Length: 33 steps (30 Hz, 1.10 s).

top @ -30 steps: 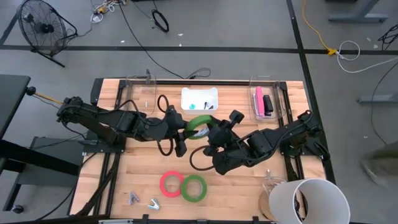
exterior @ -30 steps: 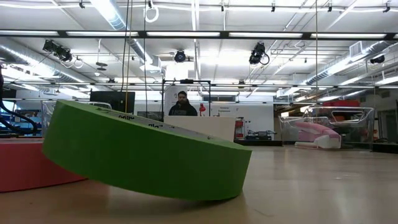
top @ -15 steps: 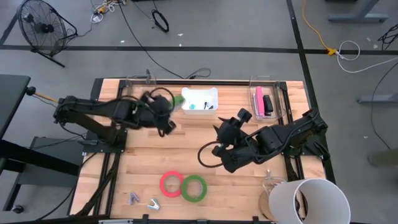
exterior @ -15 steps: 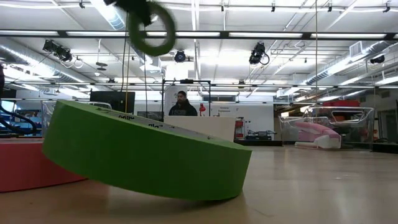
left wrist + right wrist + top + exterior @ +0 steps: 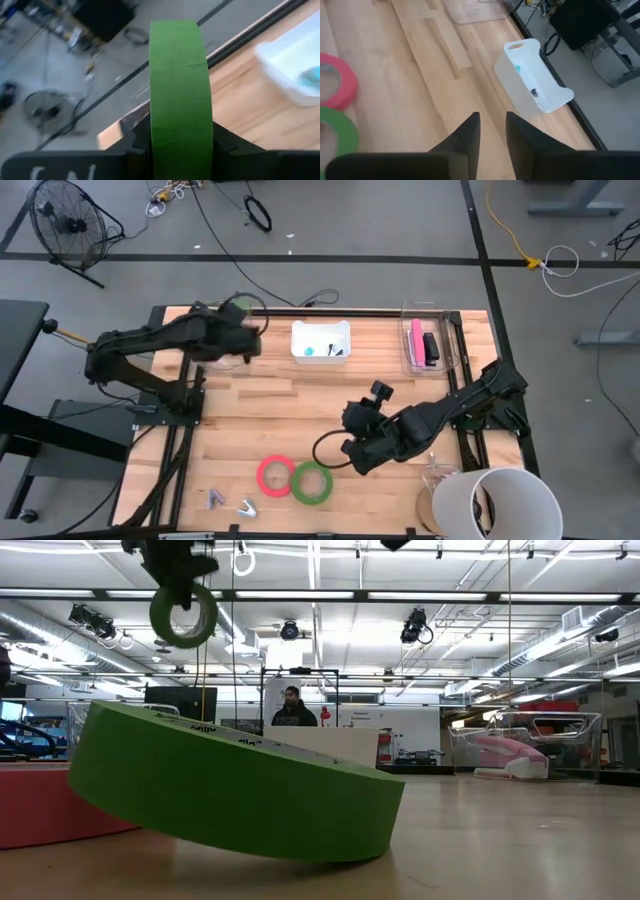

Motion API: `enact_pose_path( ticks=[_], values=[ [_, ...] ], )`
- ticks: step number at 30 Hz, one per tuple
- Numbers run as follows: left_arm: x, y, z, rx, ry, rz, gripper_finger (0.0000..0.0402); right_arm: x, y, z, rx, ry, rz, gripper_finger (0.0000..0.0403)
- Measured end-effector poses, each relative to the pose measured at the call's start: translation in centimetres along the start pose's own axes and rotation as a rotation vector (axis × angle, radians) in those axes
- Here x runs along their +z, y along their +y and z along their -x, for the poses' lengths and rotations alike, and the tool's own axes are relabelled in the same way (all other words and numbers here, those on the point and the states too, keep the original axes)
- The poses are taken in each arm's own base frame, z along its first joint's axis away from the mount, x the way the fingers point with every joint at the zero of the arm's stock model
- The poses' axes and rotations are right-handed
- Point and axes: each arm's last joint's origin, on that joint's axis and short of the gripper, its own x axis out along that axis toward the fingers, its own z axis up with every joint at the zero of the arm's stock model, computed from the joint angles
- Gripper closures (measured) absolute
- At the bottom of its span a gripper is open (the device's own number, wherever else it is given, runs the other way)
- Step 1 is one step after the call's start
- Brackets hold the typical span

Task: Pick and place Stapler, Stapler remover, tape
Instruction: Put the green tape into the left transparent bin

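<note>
A green tape roll is clamped edge-on between the fingers of the left gripper, held in the air above the table's far left corner, beside the white bin. The right gripper is held over bare wood with its fingers nearly together and nothing between them. To the left of those fingers, a red-pink tape roll and a second green tape roll are seen lying touching on the table.
</note>
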Motion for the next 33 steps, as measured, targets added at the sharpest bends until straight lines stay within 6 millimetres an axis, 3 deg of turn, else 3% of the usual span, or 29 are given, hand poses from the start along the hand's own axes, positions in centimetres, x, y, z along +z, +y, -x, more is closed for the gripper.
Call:
enact_pose_path(
  ticks=[8, 19, 24, 33],
  values=[
    [0.0, -1.1, -6.7, 0.204, 0.272, -0.120, 0.0298, -1.8, 0.9, -1.5, -0.026, 0.020, 0.035, 0.0337],
    [-2.8, -2.3, -13.8, 0.364, 0.460, -0.234, 0.0298, -2.4, 1.0, -2.0, -0.044, 0.024, 0.029, 0.0349],
    [-4.0, -3.2, -16.0, 0.328, 0.431, -0.231, 0.0298, -2.4, 1.0, -2.0, -0.051, 0.017, 0.029, 0.0348],
    [-5.2, -2.4, -17.9, 0.310, 0.502, -0.219, 0.0298, -2.3, 1.0, -2.0, -0.068, 0.003, 0.056, 0.0348]
  ],
)
